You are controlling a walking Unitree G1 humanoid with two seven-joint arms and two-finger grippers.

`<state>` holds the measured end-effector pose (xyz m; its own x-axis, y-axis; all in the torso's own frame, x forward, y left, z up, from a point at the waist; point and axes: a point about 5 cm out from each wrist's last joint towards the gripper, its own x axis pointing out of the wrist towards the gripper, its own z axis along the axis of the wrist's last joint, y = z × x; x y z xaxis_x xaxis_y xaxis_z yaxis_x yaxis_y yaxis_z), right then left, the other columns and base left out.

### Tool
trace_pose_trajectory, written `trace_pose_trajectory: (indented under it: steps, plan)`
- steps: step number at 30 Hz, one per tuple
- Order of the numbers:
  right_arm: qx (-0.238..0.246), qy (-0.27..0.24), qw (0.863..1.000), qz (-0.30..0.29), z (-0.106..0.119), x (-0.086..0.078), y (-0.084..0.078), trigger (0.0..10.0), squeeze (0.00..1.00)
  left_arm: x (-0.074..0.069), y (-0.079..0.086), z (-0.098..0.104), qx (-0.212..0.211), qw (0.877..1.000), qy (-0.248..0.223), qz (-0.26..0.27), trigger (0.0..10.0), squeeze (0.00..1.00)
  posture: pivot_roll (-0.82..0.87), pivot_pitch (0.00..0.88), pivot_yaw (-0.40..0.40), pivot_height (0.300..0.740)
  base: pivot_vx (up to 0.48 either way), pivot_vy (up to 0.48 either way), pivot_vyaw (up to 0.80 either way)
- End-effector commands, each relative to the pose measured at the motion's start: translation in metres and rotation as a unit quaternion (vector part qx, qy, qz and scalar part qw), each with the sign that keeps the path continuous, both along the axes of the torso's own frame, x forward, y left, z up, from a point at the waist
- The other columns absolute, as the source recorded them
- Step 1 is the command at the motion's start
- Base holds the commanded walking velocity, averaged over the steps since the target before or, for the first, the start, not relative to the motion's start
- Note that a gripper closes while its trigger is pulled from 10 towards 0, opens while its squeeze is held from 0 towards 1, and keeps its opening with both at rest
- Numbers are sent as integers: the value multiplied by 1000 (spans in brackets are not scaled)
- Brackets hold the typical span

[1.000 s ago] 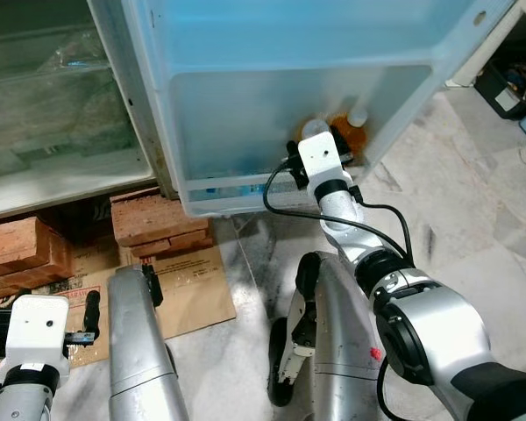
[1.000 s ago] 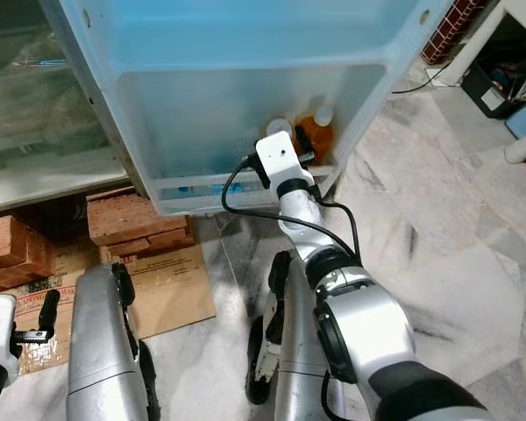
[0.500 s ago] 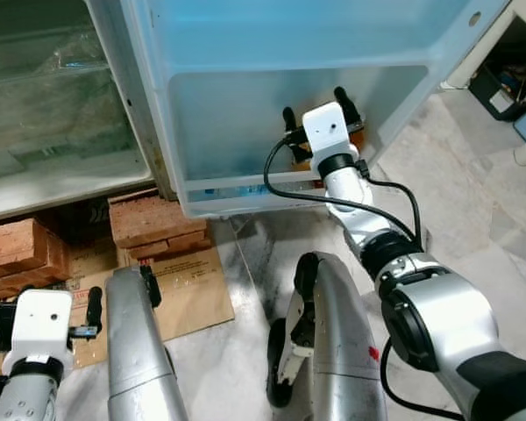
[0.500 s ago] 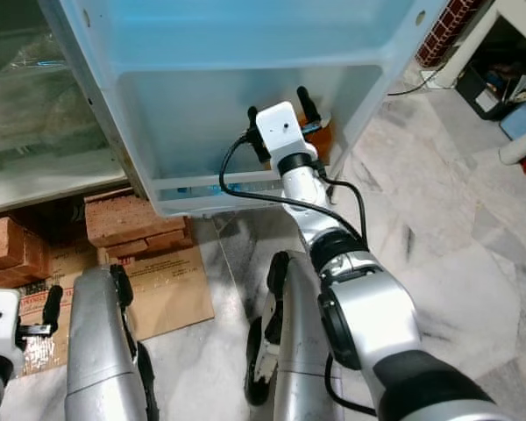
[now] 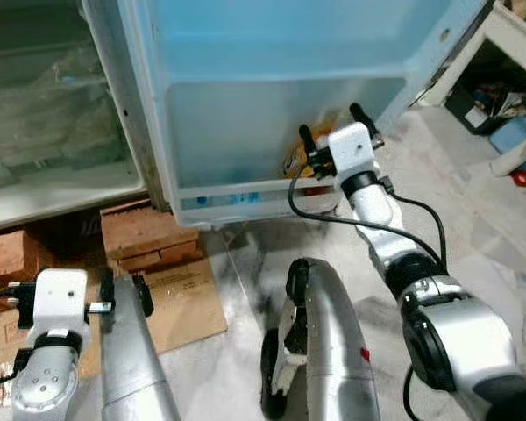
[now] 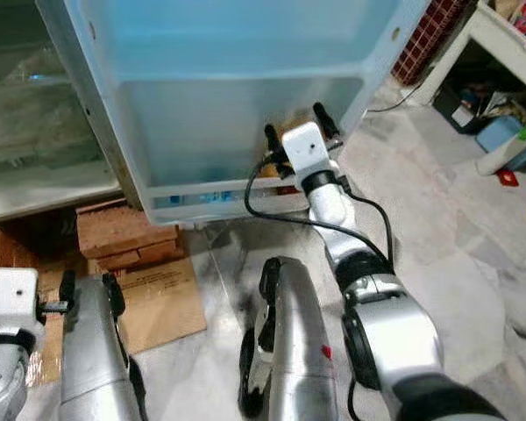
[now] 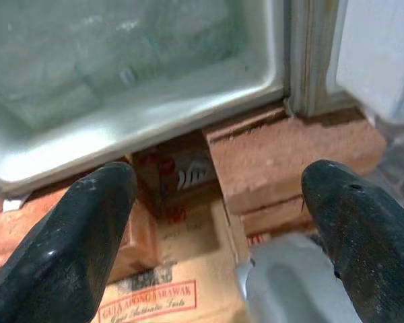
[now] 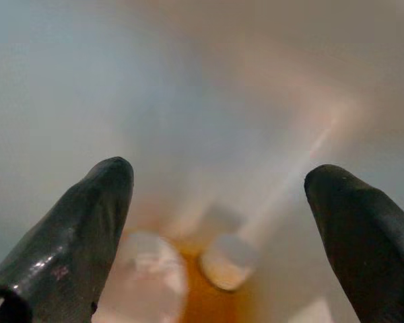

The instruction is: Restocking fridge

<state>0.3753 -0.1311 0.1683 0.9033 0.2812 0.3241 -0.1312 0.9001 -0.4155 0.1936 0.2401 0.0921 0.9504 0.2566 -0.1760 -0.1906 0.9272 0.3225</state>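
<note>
Right tool point(image 5: 335, 133) is hovering with fingers spread, empty, just above the orange bottles point(image 8: 212, 269) standing upright in the fridge door bin point(image 5: 245, 195), directly below its fingertips.

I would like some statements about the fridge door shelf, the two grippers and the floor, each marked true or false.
1. The right gripper has its jaws open at the fridge door shelf. True.
2. The right gripper is clamped on a bottle. False: its jaws stand wide apart, and the orange bottles sit between and beyond them, not gripped.
3. The left gripper is inside the fridge compartment. False: it is low, outside the fridge, with jaws open, facing the bricks under the fridge.
4. Flattened cardboard lies on the floor in front of the bricks. True.
5. The fridge door is closed. False: it is open, and its inner shelf faces the robot.
</note>
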Motion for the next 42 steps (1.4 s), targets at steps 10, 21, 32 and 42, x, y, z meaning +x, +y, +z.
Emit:
trace_pose_trajectory:
  steps: [10,21,32,42]
  plan:
    - [40,-40,998,25,21,-14,-17,10000,0,27,-6,-8,-15,1000,-19,5,10000,0,96,0,-109,434,0,0,0]
    - [73,84,993,50,-34,-68,-16,10000,0,38,-27,-10,-28,998,-40,-30,10000,0,66,0,-108,434,0,0,0]
    - [116,161,980,-23,-51,-76,-17,10000,0,55,-36,-4,-29,996,-64,-49,10000,0,48,0,-88,434,0,-25,0]
    - [82,158,984,-22,-39,-65,-25,10000,0,56,-35,-8,-24,997,-62,-48,10000,0,49,0,-93,434,0,-309,0]
